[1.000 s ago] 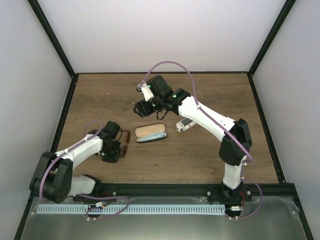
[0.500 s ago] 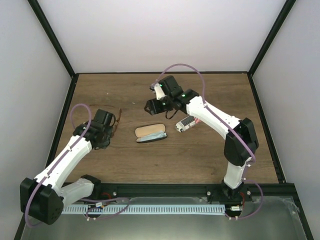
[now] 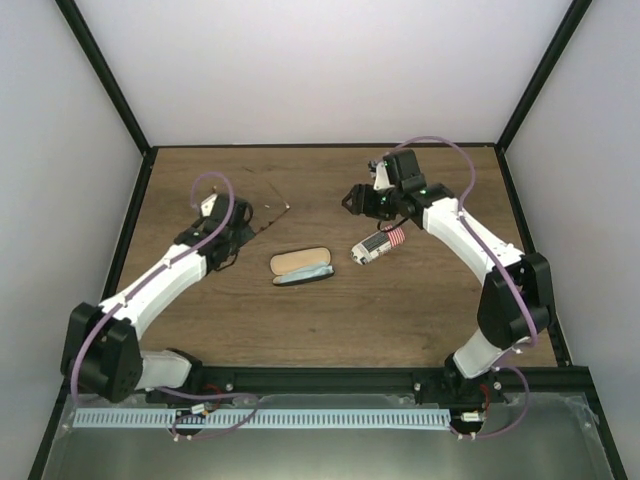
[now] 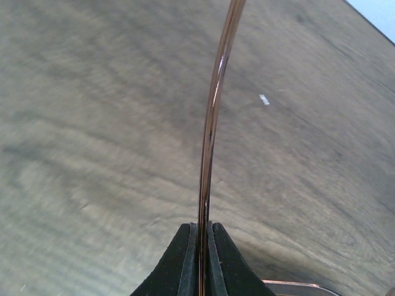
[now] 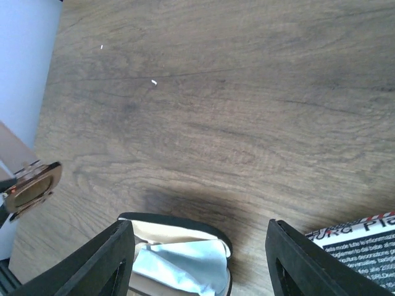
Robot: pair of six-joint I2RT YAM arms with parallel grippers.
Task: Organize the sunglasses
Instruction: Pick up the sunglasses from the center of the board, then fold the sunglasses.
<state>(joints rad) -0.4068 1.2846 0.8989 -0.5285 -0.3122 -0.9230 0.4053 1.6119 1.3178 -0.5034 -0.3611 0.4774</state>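
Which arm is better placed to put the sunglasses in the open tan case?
Left. The left gripper is shut on the sunglasses by one temple, near the tan case; the right gripper is open and empty.

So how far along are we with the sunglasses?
Done: the sunglasses are picked up, the left gripper shut on one temple arm. In hand: they are held above the table; the right gripper hangs open and empty. Left: probably getting them into the open tan case, where a light blue cloth lies.
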